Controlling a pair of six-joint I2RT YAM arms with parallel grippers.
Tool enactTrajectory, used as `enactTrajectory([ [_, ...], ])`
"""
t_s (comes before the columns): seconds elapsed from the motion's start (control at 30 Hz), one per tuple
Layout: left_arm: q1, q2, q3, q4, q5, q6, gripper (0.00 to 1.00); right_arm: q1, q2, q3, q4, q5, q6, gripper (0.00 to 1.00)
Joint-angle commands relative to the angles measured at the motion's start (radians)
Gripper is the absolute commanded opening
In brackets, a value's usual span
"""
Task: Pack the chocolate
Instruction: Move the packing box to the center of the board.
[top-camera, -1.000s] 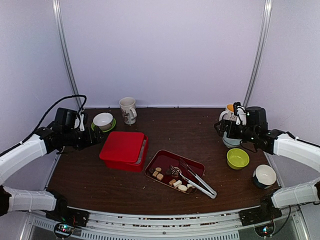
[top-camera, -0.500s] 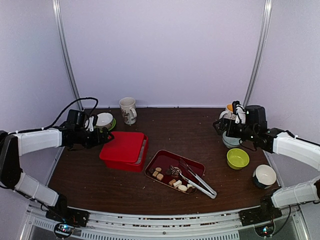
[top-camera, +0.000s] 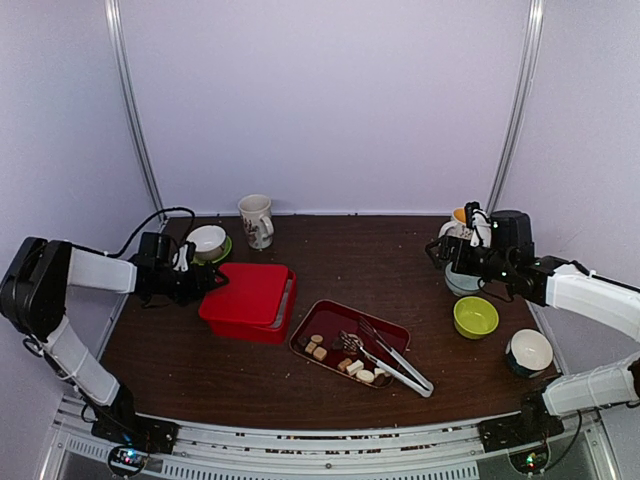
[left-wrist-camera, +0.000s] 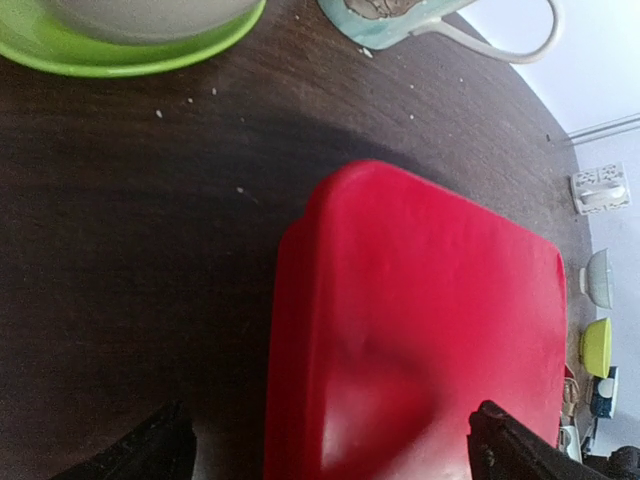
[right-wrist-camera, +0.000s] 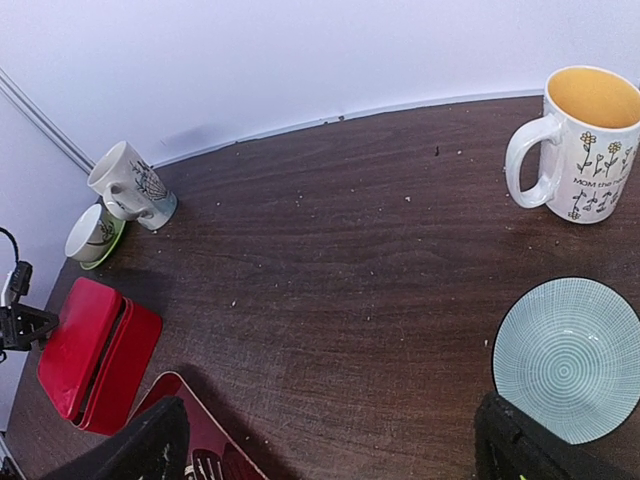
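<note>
Interior beneath the red lid; chocolate too tiny for detail.

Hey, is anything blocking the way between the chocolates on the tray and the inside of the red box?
Yes. The red lid covers the box, so the chocolates cannot go in yet. The tongs lie among them on the tray.

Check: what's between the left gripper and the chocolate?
The red box, seen in the top view: left gripper at its left edge, chocolate in the tray beyond.
</note>
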Motion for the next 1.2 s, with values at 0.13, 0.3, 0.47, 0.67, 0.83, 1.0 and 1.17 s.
enactTrajectory([
  [0.13, 0.015, 0.119, -0.01, 0.243, 0.243, -0.067, 0.98, 0.005, 0.014, 0.006, 0.031, -0.019, 0.015, 1.0],
  [0.3, 0.014, 0.162, -0.047, 0.33, 0.312, -0.118, 0.98, 0.005, 0.017, 0.009, 0.033, -0.017, 0.019, 1.0],
  [0.47, 0.01, 0.164, -0.102, 0.422, 0.342, -0.176, 0.98, 0.005, 0.025, 0.015, 0.039, -0.026, 0.023, 1.0],
  [0.67, -0.03, 0.141, -0.145, 0.455, 0.318, -0.23, 0.98, 0.006, 0.035, 0.027, 0.039, -0.036, 0.028, 1.0],
  [0.83, -0.051, 0.1, -0.186, 0.472, 0.3, -0.261, 0.98, 0.008, 0.036, 0.031, 0.035, -0.037, 0.031, 1.0],
  [1.0, -0.067, 0.096, -0.245, 0.607, 0.322, -0.355, 0.98, 0.011, 0.036, 0.024, 0.043, -0.039, 0.04, 1.0],
  [1.17, -0.066, 0.057, -0.241, 0.516, 0.307, -0.301, 0.98, 0.014, 0.032, 0.025, 0.043, -0.043, 0.04, 1.0],
])
